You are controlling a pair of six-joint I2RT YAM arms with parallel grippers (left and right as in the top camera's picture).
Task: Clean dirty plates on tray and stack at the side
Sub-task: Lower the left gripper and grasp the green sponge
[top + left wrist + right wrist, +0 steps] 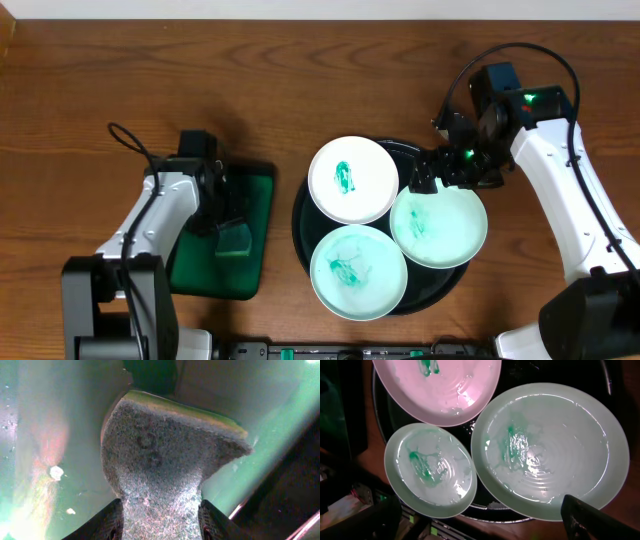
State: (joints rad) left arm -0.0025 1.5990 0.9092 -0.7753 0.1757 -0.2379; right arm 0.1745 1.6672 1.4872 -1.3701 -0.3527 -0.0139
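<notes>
- Toward left edge: left jaws clenched on a grey sponge [160,475], above the green tray [258,200].
- Mid-bench, toward robot-side edge: black tray [302,225] carrying far plate [352,178], near plate [358,271], right plate [438,226] (all turquoise-smeared).
- Further right: right jaws at right plate's far rim; wide open.

A robotics lab bench, by the look: left arm [150,215] and right arm [565,180] — 2 cabled machines, green status lights [527,98] lit — flank a wood-grain tabletop [300,80].
</notes>
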